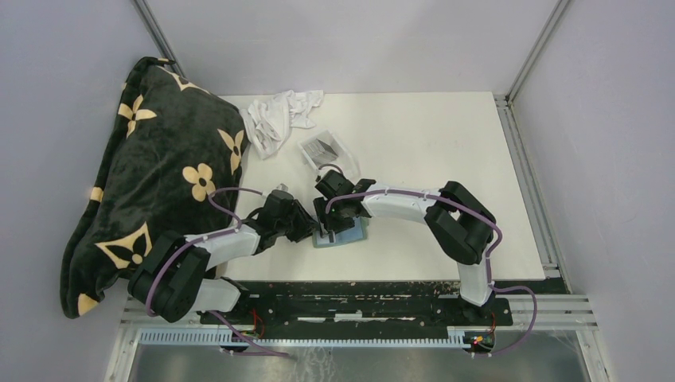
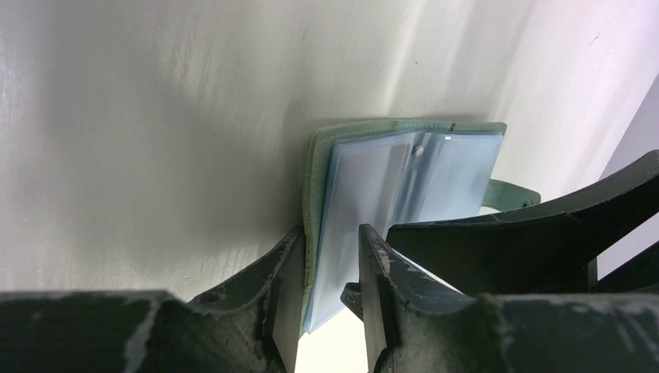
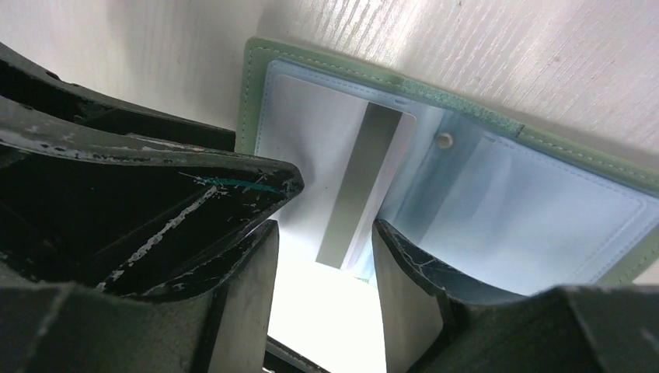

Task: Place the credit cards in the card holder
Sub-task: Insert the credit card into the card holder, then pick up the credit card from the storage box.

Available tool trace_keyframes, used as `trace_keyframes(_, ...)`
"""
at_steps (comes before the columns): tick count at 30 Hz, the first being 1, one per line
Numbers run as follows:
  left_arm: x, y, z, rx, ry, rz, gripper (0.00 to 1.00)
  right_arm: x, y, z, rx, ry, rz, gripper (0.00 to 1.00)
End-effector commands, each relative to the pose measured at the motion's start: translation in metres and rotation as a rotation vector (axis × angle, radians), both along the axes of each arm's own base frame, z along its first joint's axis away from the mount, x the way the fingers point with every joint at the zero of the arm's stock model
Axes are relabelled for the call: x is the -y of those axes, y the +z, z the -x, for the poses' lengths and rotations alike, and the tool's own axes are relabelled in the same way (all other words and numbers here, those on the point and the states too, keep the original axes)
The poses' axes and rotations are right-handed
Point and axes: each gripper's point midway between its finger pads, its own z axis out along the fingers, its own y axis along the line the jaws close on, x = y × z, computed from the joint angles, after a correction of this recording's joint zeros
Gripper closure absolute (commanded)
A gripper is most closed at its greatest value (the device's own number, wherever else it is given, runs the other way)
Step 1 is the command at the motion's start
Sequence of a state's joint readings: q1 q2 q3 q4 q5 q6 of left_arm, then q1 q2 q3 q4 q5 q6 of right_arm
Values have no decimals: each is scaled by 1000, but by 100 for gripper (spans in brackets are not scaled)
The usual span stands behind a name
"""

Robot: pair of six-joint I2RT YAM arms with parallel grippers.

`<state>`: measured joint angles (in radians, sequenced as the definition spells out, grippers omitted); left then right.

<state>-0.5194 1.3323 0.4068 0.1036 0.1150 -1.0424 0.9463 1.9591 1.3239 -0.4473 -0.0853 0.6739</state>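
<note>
Card holder (image 1: 344, 235) spread open on the white table (image 1: 446, 143), close to the near edge, green cover down, pale blue sleeves up. At one side the left gripper (image 2: 332, 233), part open, with fingers apart at the cover edge, apparently to steady it.

One striped card (image 3: 365, 186), pale with a grey band, partway into a sleeve, free end reaching back between the fingers of the right gripper (image 3: 325, 233). Fingers set either side of that card; cannot tell whether pressing on its edges or merely straddling it.

Judged from this: one card mid-insertion, not fully seated, needing a further push along the sleeve. Other credit cards (image 1: 319, 148) apparently lying in the clear tray (image 1: 344, 165), farther back on the table and apart from the holder; count unreadable from above.

Beyond the tray, a crumpled white cloth (image 1: 280, 115). Off the left side, a dark flower-patterned blanket (image 1: 159, 183) in a heap.

Most of the job left: seat this card, then fetch and slot the rest.
</note>
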Motion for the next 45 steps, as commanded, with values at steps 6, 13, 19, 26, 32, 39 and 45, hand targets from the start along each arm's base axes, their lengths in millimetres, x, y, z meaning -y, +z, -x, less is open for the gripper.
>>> trace_keyframes(6, -22, -30, 24, -134, -22, -154, 55, 2, 43, -29, 120, -7, -39, 46)
trace_keyframes(13, -25, -24, 22, -136, -18, -177, 55, 10, 58, -43, 155, -16, -42, 45)
trace_keyframes(19, -33, -14, 22, -105, 3, -205, 32, 16, 84, -55, 231, 0, -13, 45)
trace_keyframes(26, -32, -2, 17, -81, 1, -201, 20, 25, 129, -96, 341, -7, 23, 45)
trace_keyframes(32, -25, 25, -4, -28, -6, -182, 9, 17, 171, -144, 469, 30, 34, 48)
trace_keyframes(39, -23, 56, -43, 21, 40, -105, 1, 3, 176, -192, 469, 71, 36, 46)
trace_keyframes(45, -30, 71, -73, 64, 67, -99, 1, 3, 150, -226, 384, 9, -64, 35)
